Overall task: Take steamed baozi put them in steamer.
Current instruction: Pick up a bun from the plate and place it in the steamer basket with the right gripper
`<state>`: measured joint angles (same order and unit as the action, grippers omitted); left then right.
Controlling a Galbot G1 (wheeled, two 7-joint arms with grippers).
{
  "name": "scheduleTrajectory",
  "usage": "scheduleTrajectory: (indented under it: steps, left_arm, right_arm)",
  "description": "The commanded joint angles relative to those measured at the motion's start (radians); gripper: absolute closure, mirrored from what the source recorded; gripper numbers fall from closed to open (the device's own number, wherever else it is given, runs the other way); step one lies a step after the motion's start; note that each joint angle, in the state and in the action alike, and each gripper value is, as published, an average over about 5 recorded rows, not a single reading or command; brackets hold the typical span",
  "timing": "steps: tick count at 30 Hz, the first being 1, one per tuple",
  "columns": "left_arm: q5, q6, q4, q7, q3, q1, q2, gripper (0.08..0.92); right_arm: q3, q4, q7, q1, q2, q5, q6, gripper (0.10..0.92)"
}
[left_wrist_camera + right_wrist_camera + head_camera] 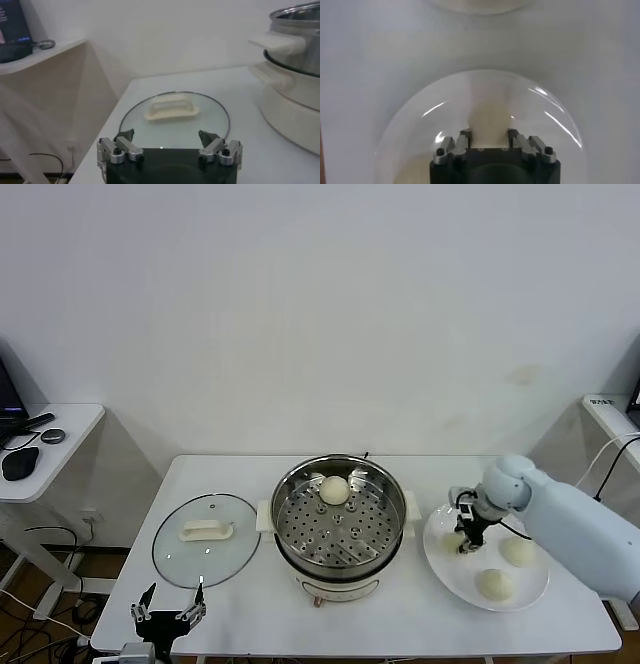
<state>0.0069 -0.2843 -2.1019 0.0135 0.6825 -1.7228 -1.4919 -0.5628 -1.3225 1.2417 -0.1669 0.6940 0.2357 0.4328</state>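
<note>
We are working at a white tabletop (250, 604) with both arms in view. The right tool (463, 536) is reaching down over the white plate (445, 569) at our right side, and its fingers (465, 140) are pressing closed on the bun (454, 540) lying nearest the steamer. The right wrist view is showing that bun (489, 120) sitting between the two fingers with the plate's rim (410, 125) curving around it; the picture is soft there, so the contact appears firm rather than certain. Two more buns are resting on the same plate: one (518, 552) toward the far right and one (494, 584) nearer the front edge, apart from each other and from the gripped bun.

The steamer (340, 569) is standing at the middle of the tabletop, just beside the plate. A fourth bun (334, 490) is lying on its perforated floor, against the back wall.

The left tool (170, 609) is hanging low at the front left corner of the tabletop, its fingers (123, 136) standing wide apart and gripping nothing. The glass lid (205, 559) is lying flat on the tabletop just beyond it, handle (172, 109) upward, to the left of the steamer.
</note>
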Motion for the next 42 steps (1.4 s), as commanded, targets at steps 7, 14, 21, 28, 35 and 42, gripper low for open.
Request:
scheduleTrajectory:
  steps: [7,14,21,28,35,42]
  left_arm:
    - [0.102,0.049,-0.014,0.027,-0.046,0.0,0.006,0.177]
    - [0.076,0.049,-0.031,0.028,-0.039,0.025,0.011,0.177]
    - [0.062,0.046,-0.045,0.022,-0.03,0.032,0.015,0.177]
    - [0.04,0.043,-0.041,0.021,-0.022,0.043,0.011,0.177]
    - [0.021,0.04,-0.057,0.019,-0.021,0.042,0.01,0.177]
    - [0.01,0.04,-0.056,0.019,-0.013,0.042,0.012,0.177]
  right_arm:
    - [-0.505,-0.084,0.094,0.784,0.032,-0.459,0.098,0.609]
    - [-0.705,-0.102,0.112,1.027,0.247,-0.705,0.186,0.603]
    - [-0.704,-0.027,0.07,0.948,0.507,-0.779,0.263,0.601]
    - [-0.735,0.096,0.029,0.827,0.695,-0.752,0.293,0.601]
    - [-0.743,0.19,-0.012,0.705,0.781,-0.664,0.294,0.601]
    - [-0.74,0.261,-0.03,0.637,0.817,-0.629,0.294,0.572]
